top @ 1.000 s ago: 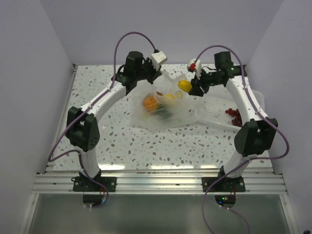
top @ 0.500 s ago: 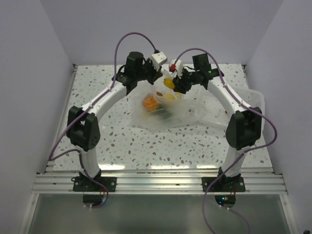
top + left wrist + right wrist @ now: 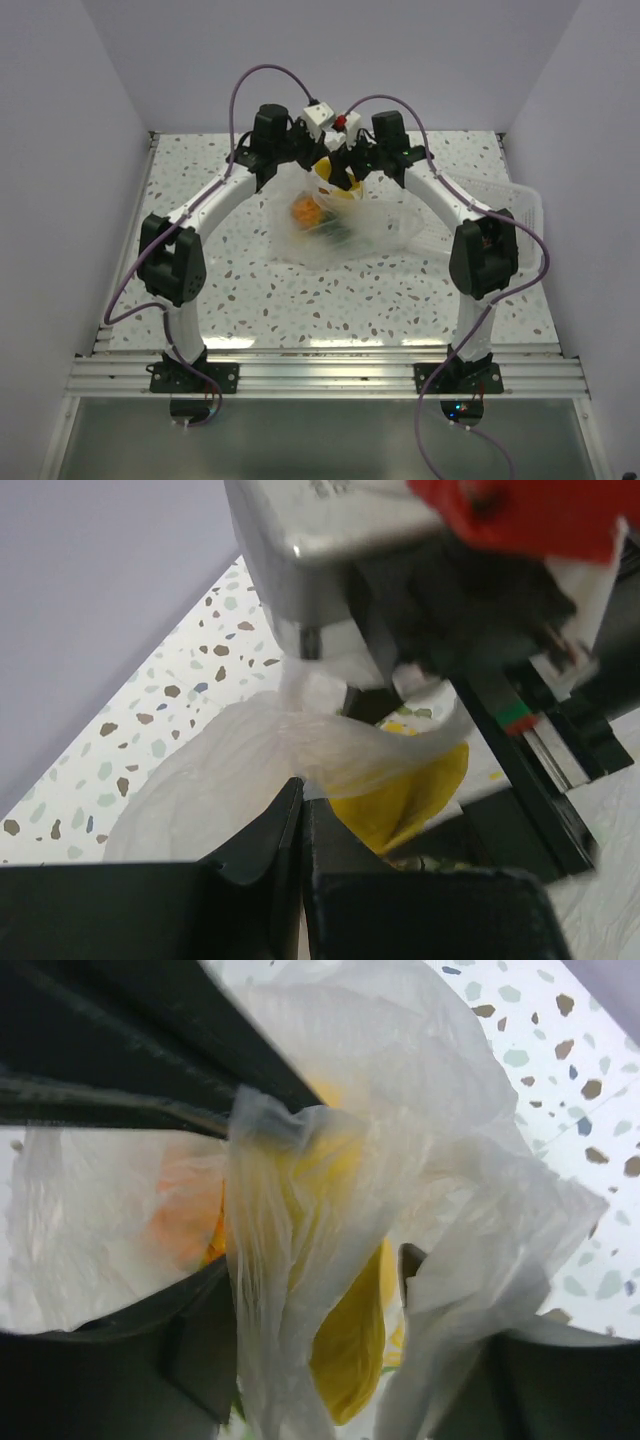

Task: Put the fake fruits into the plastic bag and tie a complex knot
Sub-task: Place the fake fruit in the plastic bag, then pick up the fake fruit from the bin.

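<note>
The plastic bag (image 3: 345, 228) lies crumpled at mid-table with an orange fake fruit (image 3: 305, 210) and darker ones showing through it. My left gripper (image 3: 300, 785) is shut on the bag's raised rim (image 3: 250, 750), holding the film up. My right gripper (image 3: 315, 1290) sits right against it over the bag's mouth, jaws apart. A yellow fruit (image 3: 352, 1350) hangs between its fingers (image 3: 195, 1345), with bag film draped over it and a small gap on the right side. From above, both grippers meet at the bag's far edge, by the yellow fruit (image 3: 327, 172). No knot is in view.
A white slotted tray (image 3: 512, 203) stands at the right edge of the speckled table (image 3: 200, 280), partly behind my right arm. The walls close in on both sides and at the back.
My right arm has swung left with the yellow fruit, from beside the bag to over its mouth next to the left gripper, and its jaws have widened. The left gripper has held still.
</note>
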Tool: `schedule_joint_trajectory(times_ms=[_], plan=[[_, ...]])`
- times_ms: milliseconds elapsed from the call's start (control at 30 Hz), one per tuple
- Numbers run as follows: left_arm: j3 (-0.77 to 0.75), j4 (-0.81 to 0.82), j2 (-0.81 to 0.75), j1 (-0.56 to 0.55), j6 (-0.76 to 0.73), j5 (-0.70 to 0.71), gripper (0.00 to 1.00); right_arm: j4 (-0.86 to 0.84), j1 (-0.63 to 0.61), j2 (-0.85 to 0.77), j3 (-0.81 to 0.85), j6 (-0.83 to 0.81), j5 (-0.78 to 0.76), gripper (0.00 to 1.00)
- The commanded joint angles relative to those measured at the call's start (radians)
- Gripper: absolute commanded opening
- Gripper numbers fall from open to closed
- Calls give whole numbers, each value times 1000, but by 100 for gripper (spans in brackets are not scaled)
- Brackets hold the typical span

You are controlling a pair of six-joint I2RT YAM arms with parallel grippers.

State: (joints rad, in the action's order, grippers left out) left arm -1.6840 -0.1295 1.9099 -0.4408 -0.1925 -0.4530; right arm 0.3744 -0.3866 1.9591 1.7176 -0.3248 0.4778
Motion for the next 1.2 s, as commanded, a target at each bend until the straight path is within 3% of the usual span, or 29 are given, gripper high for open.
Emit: schedule_joint_trajectory(times_ms=[0,200,400,767,867,1000,1100,1167], plan=[[-40,16,8,5,28,-30,5,-118,-8,-3,16,171,-56,84],[-42,10,5,7,27,-24,5,-48,-9,-69,-13,135,-70,93],[-37,8,6,5,25,-7,6,300,-6,-150,-7,-41,70,94],[-11,5,1,5,15,2,6,739,2,-413,-135,-407,266,96],[-13,1,1,5,10,4,6,899,29,-420,-102,-503,321,92],[-11,-7,-11,4,-2,7,6,943,280,-405,-41,-454,389,90],[3,-10,-26,5,-10,8,6,1091,545,-282,118,-528,291,91],[13,-7,-31,4,-12,7,6,1135,618,-220,199,-560,199,93]])
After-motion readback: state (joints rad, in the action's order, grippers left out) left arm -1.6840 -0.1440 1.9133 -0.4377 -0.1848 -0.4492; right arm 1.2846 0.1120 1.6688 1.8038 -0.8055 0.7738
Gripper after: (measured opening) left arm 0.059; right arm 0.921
